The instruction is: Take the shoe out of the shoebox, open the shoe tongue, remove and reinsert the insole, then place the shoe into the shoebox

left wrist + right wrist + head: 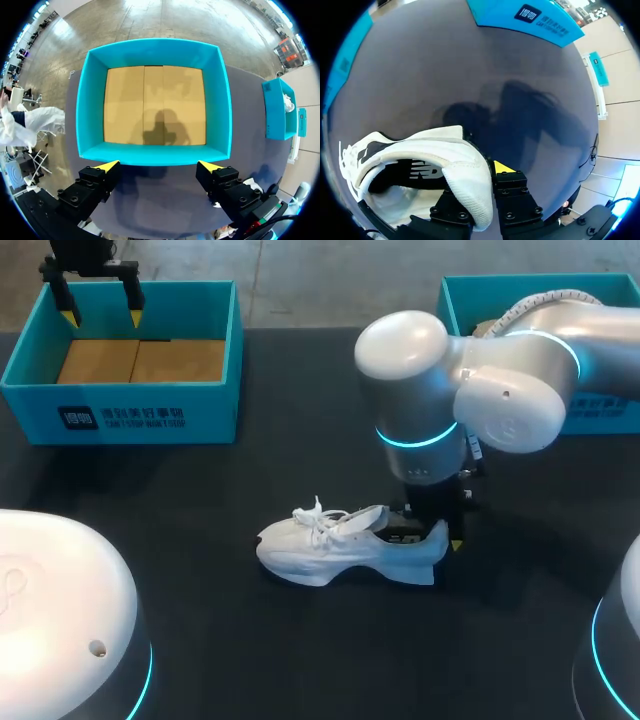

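Lying on the dark worktop [300, 640] just below the middle of the head view, the white shoe [340, 545] rests on its sole, toe toward the left and heel toward the right, with its laces [318, 514] loose on top. The right arm [470, 390] comes in from the upper right and bends down to the heel. The right jaws are clamped on the heel collar: in the right wrist view one yellow fingertip [503, 166] sits against the outside of the heel, while the other finger goes inside the shoe's opening and is mostly hidden by the padded rim.

The teal shoebox [120, 410] stands at the upper left of the head view, well apart from the shoe, its brown cardboard floor bare. The left jaws hang above it, spread wide and holding nothing – in the left wrist view their yellow tips [107, 166] sit just short of the box's nearest wall. A second teal box [530, 282] stands at the upper right, partly behind the right arm.
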`<action>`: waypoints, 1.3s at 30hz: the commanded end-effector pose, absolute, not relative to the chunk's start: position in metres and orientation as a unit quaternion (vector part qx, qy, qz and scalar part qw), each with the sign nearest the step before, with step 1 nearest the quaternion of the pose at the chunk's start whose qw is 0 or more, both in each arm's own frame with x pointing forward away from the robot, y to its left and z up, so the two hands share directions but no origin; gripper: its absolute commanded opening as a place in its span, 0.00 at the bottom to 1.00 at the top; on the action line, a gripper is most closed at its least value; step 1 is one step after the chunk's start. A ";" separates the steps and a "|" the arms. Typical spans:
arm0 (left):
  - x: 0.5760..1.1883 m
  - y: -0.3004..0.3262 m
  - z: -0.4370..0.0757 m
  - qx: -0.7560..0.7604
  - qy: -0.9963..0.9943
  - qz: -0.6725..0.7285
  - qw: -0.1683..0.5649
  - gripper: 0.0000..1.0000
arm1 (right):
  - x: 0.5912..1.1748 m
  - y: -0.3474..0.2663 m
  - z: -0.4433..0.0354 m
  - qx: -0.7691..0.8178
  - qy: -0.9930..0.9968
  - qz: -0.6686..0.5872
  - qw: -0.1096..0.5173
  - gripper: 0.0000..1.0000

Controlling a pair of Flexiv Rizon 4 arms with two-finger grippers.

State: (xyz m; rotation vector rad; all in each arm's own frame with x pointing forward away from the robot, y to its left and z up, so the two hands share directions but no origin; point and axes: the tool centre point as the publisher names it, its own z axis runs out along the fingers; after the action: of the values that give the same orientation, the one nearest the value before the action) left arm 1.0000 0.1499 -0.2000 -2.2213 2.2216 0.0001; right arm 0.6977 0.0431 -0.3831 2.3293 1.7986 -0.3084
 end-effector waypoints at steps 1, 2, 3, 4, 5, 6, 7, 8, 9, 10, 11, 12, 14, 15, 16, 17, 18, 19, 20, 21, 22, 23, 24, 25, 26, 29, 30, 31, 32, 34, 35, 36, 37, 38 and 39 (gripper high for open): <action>1.000 0.150 -0.200 -0.707 0.707 0.000 0.000 1.00 | 0.698 0.043 -0.389 0.782 0.609 -0.105 0.086 0.00; 1.000 0.150 -0.200 -0.707 0.707 0.000 0.000 1.00 | 0.698 0.042 -0.389 0.781 0.609 -0.105 0.085 0.00; 1.000 0.150 -0.200 -0.707 0.707 0.000 0.000 1.00 | 0.698 0.041 -0.389 0.781 0.610 -0.105 0.083 0.23; 1.000 0.150 -0.200 -0.707 0.707 0.000 0.000 1.00 | 0.697 0.040 -0.388 0.781 0.610 -0.105 0.082 0.49; 1.000 0.150 -0.200 -0.707 0.707 0.000 0.000 1.00 | 0.697 0.039 -0.386 0.782 0.609 -0.104 0.081 1.00; 1.000 0.150 -0.200 -0.707 0.707 0.000 0.000 1.00 | 0.697 0.038 -0.385 0.783 0.608 -0.103 0.080 1.00; 1.000 0.150 -0.200 -0.707 0.707 0.000 0.000 1.00 | 0.697 0.038 -0.384 0.784 0.608 -0.103 0.080 1.00; 1.000 0.150 -0.200 -0.707 0.707 0.000 0.000 1.00 | 0.697 0.037 -0.382 0.784 0.607 -0.102 0.080 1.00; 1.000 0.150 -0.200 -0.707 0.707 0.000 0.000 1.00 | 0.697 0.037 -0.379 0.784 0.607 -0.102 0.080 1.00; 1.000 0.150 -0.200 -0.707 0.707 0.000 0.000 1.00 | 0.696 0.037 -0.377 0.784 0.607 -0.101 0.080 1.00; 1.000 0.150 -0.200 -0.707 0.707 0.000 0.000 1.00 | 0.696 0.037 -0.374 0.784 0.607 -0.100 0.080 1.00; 1.000 0.150 -0.200 -0.707 0.707 0.000 0.000 1.00 | 0.696 0.037 -0.372 0.784 0.607 -0.100 0.080 1.00; 1.000 0.150 -0.200 -0.707 0.707 0.000 0.000 1.00 | 0.696 0.037 -0.366 0.786 0.606 -0.097 0.078 1.00; 1.000 0.150 -0.200 -0.707 0.707 0.000 0.000 1.00 | 0.696 0.038 -0.363 0.786 0.607 -0.090 0.075 1.00; 1.000 0.150 -0.200 -0.707 0.707 0.000 0.000 1.00 | 0.696 0.038 -0.360 0.786 0.607 -0.087 0.072 1.00; 1.000 0.150 -0.200 -0.707 0.707 0.000 0.000 1.00 | 0.697 0.039 -0.357 0.787 0.607 -0.087 0.072 1.00; 1.000 0.150 -0.200 -0.707 0.707 0.000 0.000 1.00 | 0.697 0.040 -0.354 0.786 0.608 -0.084 0.071 1.00; 1.000 0.150 -0.200 -0.707 0.707 0.000 0.000 1.00 | 0.697 0.040 -0.351 0.786 0.609 -0.083 0.068 1.00; 1.000 0.150 -0.200 -0.707 0.707 0.000 0.000 1.00 | 0.698 0.042 -0.347 0.785 0.610 -0.083 0.069 1.00; 1.000 0.150 -0.200 -0.707 0.707 0.000 0.000 1.00 | 0.698 0.042 -0.343 0.784 0.612 -0.083 0.068 1.00; 1.000 0.150 -0.200 -0.707 0.707 0.000 0.000 1.00 | 0.699 0.042 -0.340 0.783 0.612 -0.084 0.067 1.00; 1.000 0.150 -0.200 -0.707 0.707 0.000 0.000 1.00 | 0.700 0.042 -0.337 0.783 0.613 -0.086 0.066 1.00; 1.000 0.150 -0.200 -0.707 0.707 0.000 0.000 1.00 | 0.700 0.041 -0.333 0.781 0.616 -0.082 0.060 1.00; 1.000 0.150 -0.200 -0.707 0.707 0.000 0.000 1.00 | 0.701 0.040 -0.330 0.782 0.615 -0.081 0.057 1.00; 1.000 0.150 -0.200 -0.707 0.707 0.000 0.000 1.00 | 0.701 0.039 -0.326 0.781 0.617 -0.074 0.055 1.00; 1.000 0.150 -0.200 -0.707 0.707 0.000 0.000 1.00 | 0.702 0.036 -0.314 0.777 0.625 -0.055 0.048 1.00; 1.000 0.150 -0.200 -0.707 0.707 0.000 0.000 1.00 | 0.702 0.035 -0.310 0.774 0.630 -0.046 0.046 1.00; 1.000 0.150 -0.200 -0.707 0.707 0.000 0.000 1.00 | 0.702 0.034 -0.306 0.770 0.634 -0.044 0.049 1.00; 1.000 0.150 -0.200 -0.707 0.707 0.000 0.000 1.00 | 0.702 0.032 -0.304 0.767 0.639 -0.038 0.046 1.00; 1.000 0.150 -0.200 -0.707 0.707 0.000 0.000 1.00 | 0.703 0.029 -0.297 0.758 0.650 -0.030 0.043 1.00; 1.000 0.150 -0.200 -0.707 0.707 0.000 0.000 1.00 | 0.703 0.028 -0.294 0.755 0.654 -0.025 0.040 1.00; 1.000 0.150 -0.200 -0.707 0.707 0.000 0.000 1.00 | 0.704 0.025 -0.292 0.752 0.658 -0.023 0.039 1.00; 1.000 0.150 -0.200 -0.707 0.707 0.000 0.000 1.00 | 0.704 0.024 -0.289 0.748 0.663 -0.020 0.039 1.00; 1.000 0.150 -0.200 -0.707 0.707 0.000 0.000 1.00 | 0.704 0.021 -0.286 0.745 0.666 -0.014 0.036 1.00; 1.000 0.150 -0.200 -0.707 0.707 0.000 0.000 1.00 | 0.704 0.018 -0.284 0.742 0.669 -0.008 0.033 1.00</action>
State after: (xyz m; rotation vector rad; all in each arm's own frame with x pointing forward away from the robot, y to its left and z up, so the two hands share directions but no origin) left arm 1.0000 0.1499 -0.2000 -2.2212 2.2216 0.0001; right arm 0.7108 0.0365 -0.2941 2.2552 2.0178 -0.1323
